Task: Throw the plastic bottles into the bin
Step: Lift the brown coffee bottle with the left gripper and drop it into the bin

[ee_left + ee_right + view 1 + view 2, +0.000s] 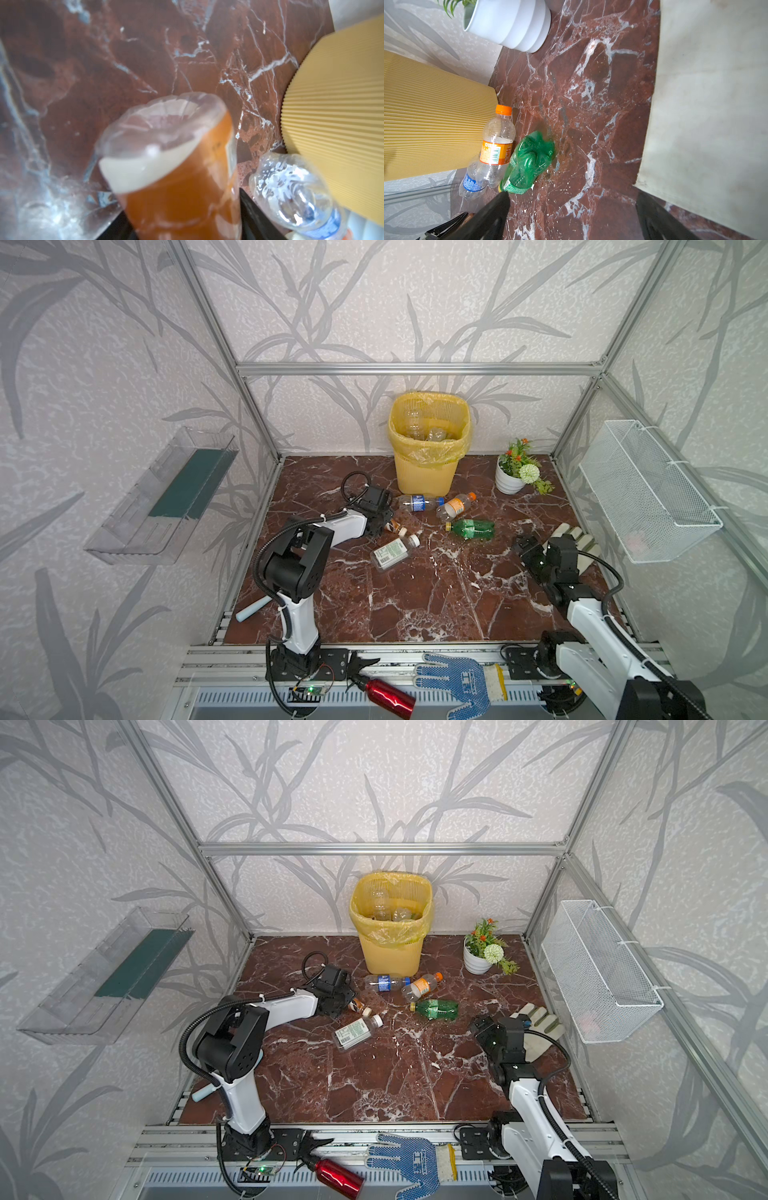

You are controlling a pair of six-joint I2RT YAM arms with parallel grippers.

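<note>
My left gripper (380, 521) lies low on the marble table, shut on a brown bottle (178, 182) that fills the gap between its black fingers (249, 207). Next to it lie a flat clear bottle with a white cap (392, 551), a blue-labelled clear bottle (417, 502), an orange-capped bottle (455, 506) and a green bottle (471, 529). The yellow bin (428, 443) stands at the back wall with clear bottles inside. At the right, my right gripper (573, 199) hovers open and holds nothing; the green bottle (527, 164) lies ahead of it.
A white potted plant (513, 475) stands right of the bin. A pale glove (582, 543) lies beside the right gripper. On the walls hang a wire basket (648, 489) and a clear tray (166, 493). A red metal bottle (388, 693) and blue glove (461, 680) rest on the front rail.
</note>
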